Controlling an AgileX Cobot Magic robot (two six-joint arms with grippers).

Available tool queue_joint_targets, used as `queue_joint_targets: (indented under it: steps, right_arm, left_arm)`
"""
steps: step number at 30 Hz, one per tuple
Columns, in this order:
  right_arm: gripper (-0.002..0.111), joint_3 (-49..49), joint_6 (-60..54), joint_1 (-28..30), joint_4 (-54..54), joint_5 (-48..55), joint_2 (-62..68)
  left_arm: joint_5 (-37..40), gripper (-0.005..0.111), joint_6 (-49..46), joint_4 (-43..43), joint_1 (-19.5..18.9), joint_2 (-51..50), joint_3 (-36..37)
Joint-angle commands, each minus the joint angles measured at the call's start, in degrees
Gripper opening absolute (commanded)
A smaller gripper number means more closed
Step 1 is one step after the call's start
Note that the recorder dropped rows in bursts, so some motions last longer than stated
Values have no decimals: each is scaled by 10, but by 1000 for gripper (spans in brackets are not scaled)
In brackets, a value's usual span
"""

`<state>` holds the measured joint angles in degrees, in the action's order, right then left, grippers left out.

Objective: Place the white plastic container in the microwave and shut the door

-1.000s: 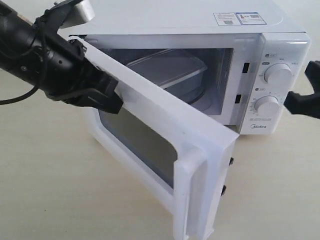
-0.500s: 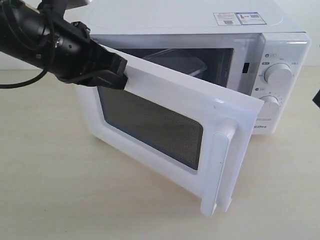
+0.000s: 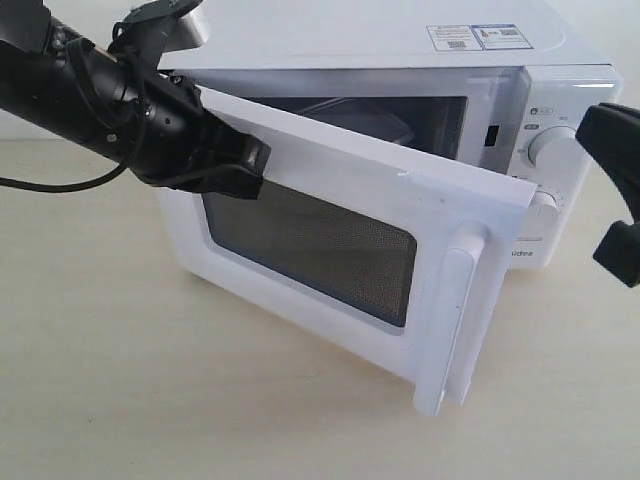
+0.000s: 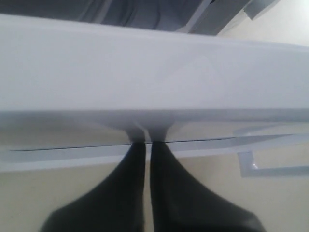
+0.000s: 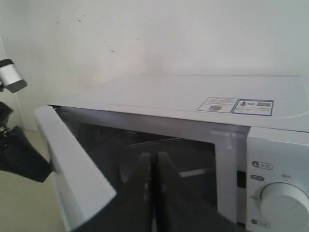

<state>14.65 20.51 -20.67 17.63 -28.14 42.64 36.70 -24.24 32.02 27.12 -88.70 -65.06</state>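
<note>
The white microwave (image 3: 400, 40) stands with its door (image 3: 340, 175) partly open, hinged at the left and angled out towards the front. The white plastic container (image 3: 375, 115) lies inside the cavity, only its edge showing over the door's top. My left gripper (image 3: 250, 165) is shut, its tips resting against the door's outer face near the upper left; in the left wrist view the left gripper (image 4: 145, 141) touches the white door edge (image 4: 154, 72). My right gripper (image 3: 622, 170) hangs at the right, beside the dials, and is shut with nothing in it (image 5: 152, 157).
The door's bar handle (image 3: 455, 320) juts towards the front. Two round dials (image 3: 555, 148) sit on the microwave's right panel, close to my right gripper. Stickers (image 3: 475, 37) lie on top. A pale tabletop (image 3: 150, 400) stretches in front, and a wall (image 5: 145, 38) stands behind.
The door has swung from wide open to partly shut, with my left gripper following against its outer face. My right gripper has come back into view at the right edge.
</note>
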Motion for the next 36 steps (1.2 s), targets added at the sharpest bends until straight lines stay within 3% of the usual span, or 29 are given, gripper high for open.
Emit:
queue_joint_targets:
  steps: [1,19,36]
  right_arm:
    - [0,3,43,1,41,-20,-2]
    - [0,3,213,1,214,-66,-2]
    - [0,3,253,1,299,-91,-2]
  left_arm:
    - [-36,4,-12,2,3,-3,-3]
    - [-86,4,-16,2,2,-6,-3]
    - [-128,4,-16,-1,-14,-7,-3]
